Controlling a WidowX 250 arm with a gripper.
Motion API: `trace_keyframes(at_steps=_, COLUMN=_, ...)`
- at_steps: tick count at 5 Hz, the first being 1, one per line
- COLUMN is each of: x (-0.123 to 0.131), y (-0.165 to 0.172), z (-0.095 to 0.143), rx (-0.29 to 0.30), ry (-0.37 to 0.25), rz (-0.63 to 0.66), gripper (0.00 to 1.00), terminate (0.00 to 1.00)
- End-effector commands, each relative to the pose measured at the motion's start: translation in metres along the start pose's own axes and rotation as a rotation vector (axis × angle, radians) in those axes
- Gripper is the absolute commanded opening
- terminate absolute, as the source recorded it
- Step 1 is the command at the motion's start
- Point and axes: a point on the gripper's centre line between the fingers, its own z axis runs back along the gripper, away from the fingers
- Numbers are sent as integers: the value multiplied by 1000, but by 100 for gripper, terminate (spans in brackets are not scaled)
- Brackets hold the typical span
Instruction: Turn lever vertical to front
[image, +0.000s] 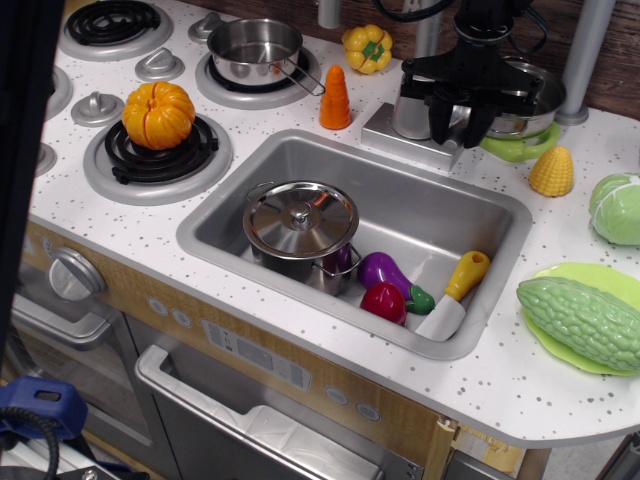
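Behind the sink (500, 215), on the grey base plate at the back of the bench (560, 390), stands the cylindrical faucet body (410, 100), and the lever (460, 115) juts off its right side on a short stub; from here I see only a sliver of silver between the black fingers of my gripper (458, 128), which hangs straight down over it. The jaws stand apart, one finger on either side of the paddle, and I cannot tell whether either pad is touching it yet. I judge the lever to be a light, rigid toy part, moulded plastic with a smooth silver finish, so it should neither bend nor dent, but it will be slippery, and it is small and rounded, easy to squeeze out of a pinch. It pivots on the stub, so I expect a little friction or a click stop and not real resistance. My choice would be to close across the flat faces of the paddle, out toward its free end where the leverage is best, and not near the stub, where the fingers would foul the faucet body. The sweep should follow the arc around the pivot; pulling straight would load the stub and might skid the base plate. Just behind the gripper sits a steel bowl (525, 100) on a green plate (515, 148), near enough that I would watch my finger clearance on that side.
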Motion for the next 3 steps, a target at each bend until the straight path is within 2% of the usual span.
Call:
trace_keyframes(at_steps=1, x=4, y=-7, z=48, rx=43, ry=-27, rz=-11, gripper=100, terminate=0)
trace_keyframes(at_steps=2, x=-9, y=-5, z=69, rx=93, ry=-3, rz=-16, gripper=100, terminate=0)
trace_keyframes(at_steps=3, x=-17, y=-4, z=74, rx=94, ry=31, rz=-59, gripper=100, terminate=100)
